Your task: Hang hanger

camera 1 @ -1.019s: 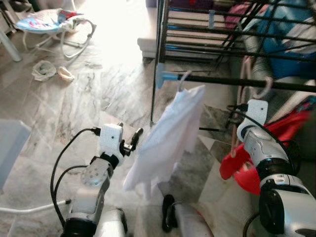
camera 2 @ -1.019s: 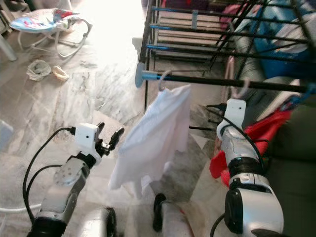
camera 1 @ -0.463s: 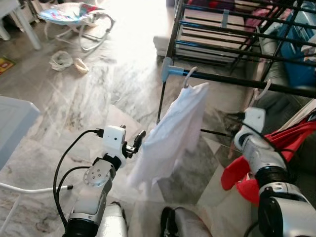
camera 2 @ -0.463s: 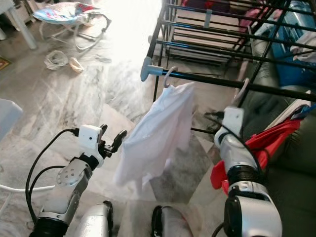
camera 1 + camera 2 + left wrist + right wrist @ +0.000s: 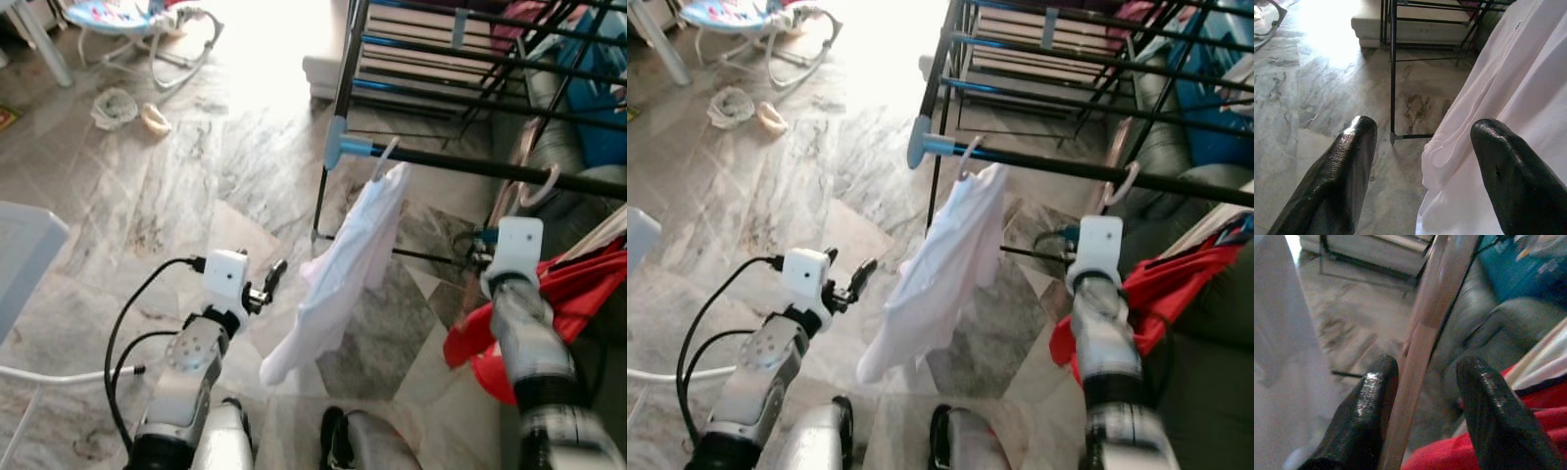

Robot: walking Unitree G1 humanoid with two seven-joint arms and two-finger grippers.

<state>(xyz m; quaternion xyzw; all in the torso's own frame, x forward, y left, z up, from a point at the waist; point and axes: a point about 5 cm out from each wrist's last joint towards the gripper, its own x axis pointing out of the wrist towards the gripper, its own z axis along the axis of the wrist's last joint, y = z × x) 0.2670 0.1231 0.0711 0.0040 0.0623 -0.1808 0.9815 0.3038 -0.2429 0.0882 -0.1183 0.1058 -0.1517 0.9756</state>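
pink hanger [image 5: 1422, 340] hooked over the black rail [image 5: 490, 166] of the drying rack [image 5: 1058, 59], red garment [image 5: 549, 313] lying behind it. right pincer [image 5: 1422, 401] spread around the hanger's stem, one finger [image 5: 1364, 406] touching it, not clamped. left pincer [image 5: 1422, 161] wide open, holding nothing, just beside the white shirt [image 5: 338, 269] hanging from the same rail. marble floor [image 5: 176, 186] below.

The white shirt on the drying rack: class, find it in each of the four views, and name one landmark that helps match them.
Left eye: white shirt centre, hanging from the black rail.
Right eye: centre, under that rail.
Left wrist: fills the right side.
Right wrist: blurred pale cloth at one edge.
Landmark: the rack's black rail.
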